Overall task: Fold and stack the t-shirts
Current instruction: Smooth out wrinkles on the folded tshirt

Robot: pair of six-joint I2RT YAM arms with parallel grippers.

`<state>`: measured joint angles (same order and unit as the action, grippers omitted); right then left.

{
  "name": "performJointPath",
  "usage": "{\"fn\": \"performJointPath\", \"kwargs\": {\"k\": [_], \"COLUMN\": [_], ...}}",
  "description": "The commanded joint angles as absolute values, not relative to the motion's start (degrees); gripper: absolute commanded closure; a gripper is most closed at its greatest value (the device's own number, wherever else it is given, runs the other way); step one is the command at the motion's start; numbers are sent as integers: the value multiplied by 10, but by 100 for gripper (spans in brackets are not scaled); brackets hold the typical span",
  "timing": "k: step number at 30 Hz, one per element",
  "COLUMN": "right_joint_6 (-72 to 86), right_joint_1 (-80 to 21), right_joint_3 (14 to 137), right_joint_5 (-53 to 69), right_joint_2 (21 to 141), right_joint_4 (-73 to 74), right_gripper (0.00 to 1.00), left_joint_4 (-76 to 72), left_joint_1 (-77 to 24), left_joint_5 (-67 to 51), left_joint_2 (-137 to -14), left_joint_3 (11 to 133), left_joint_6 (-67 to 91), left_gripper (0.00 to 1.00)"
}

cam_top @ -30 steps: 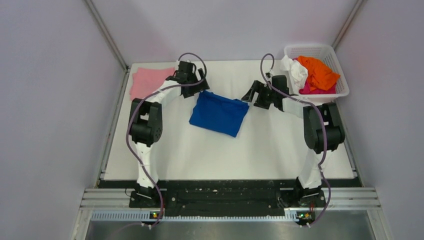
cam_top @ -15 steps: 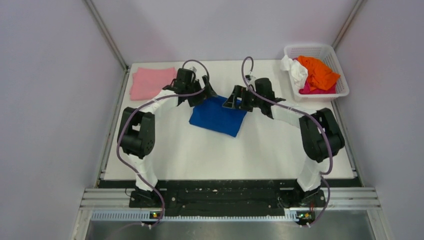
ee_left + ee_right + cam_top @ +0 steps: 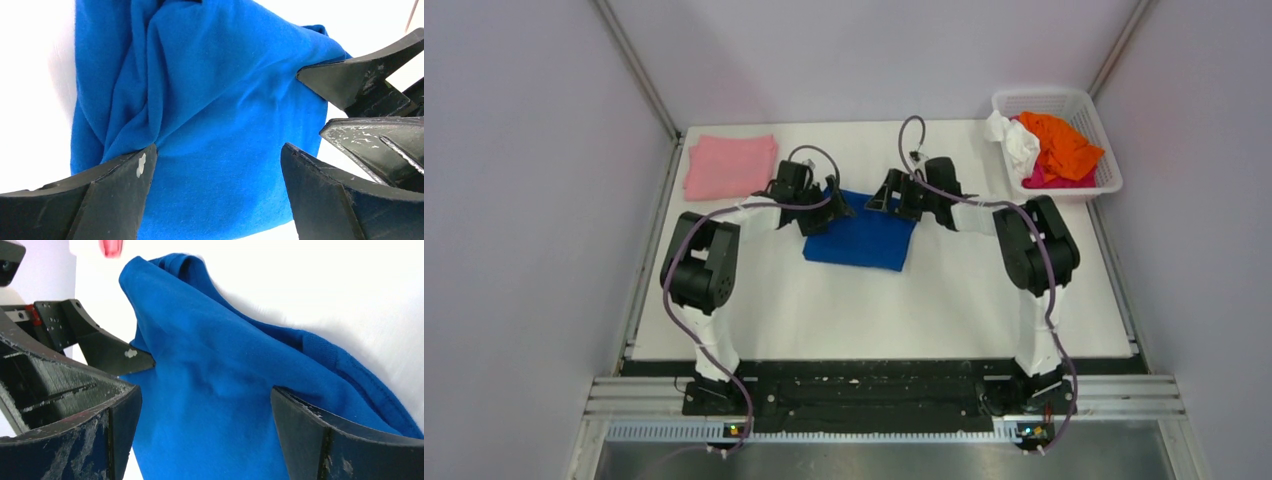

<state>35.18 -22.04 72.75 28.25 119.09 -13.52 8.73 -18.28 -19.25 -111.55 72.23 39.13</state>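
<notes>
A royal blue t-shirt (image 3: 861, 238) lies folded in the middle of the table; its print is hidden. My left gripper (image 3: 829, 205) is open over its far left corner, and the blue cloth (image 3: 215, 115) fills the gap between its fingers. My right gripper (image 3: 886, 199) is open over the far right corner, fingers either side of the blue cloth (image 3: 210, 390). The two grippers are close together. A folded pink t-shirt (image 3: 727, 165) lies flat at the far left. Orange (image 3: 1057, 145), white (image 3: 1018, 143) and magenta (image 3: 1049, 179) shirts are heaped in the basket.
A white plastic mesh basket (image 3: 1105, 147) stands at the table's far right corner. Grey walls close in on both sides and the back. The table's near edge (image 3: 874, 352) meets a black rail holding the arm bases.
Both arms have swung inward and lowered onto the blue shirt's far edge. The shirt's far edge has shifted toward me, leaving it squarer and more compact.
</notes>
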Motion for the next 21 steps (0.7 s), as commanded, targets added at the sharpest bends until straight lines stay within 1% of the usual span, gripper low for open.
{"fn": "performJointPath", "kwargs": {"k": [1,3,5,10,15,18,21], "right_joint_6": [364,355,347,333,353,380,396], "right_joint_1": [-237,-246,-251,-252,-264,-278,-292], "right_joint_3": [631,590,566,542,491,436,396], "right_joint_5": [300,297,286,262,278,293,295], "right_joint_2": [1125,1079,1034,930,834,791,778], "right_joint_4": [-134,-135,-125,-100,-87,-106,-112], "right_gripper": [1,1,1,1,1,1,1], "left_joint_4": [120,123,132,132,123,117,116], "left_joint_1": [-208,-236,-267,-284,-283,-277,-271], "left_joint_5": [-200,-185,-161,-147,-114,-116,-95], "left_joint_2": [-1054,-995,-944,-892,-898,-936,-982], "left_joint_3": [603,547,519,543,589,619,648], "left_joint_6": [402,407,410,421,410,409,412], "left_gripper": [1,1,1,1,1,1,1]}}
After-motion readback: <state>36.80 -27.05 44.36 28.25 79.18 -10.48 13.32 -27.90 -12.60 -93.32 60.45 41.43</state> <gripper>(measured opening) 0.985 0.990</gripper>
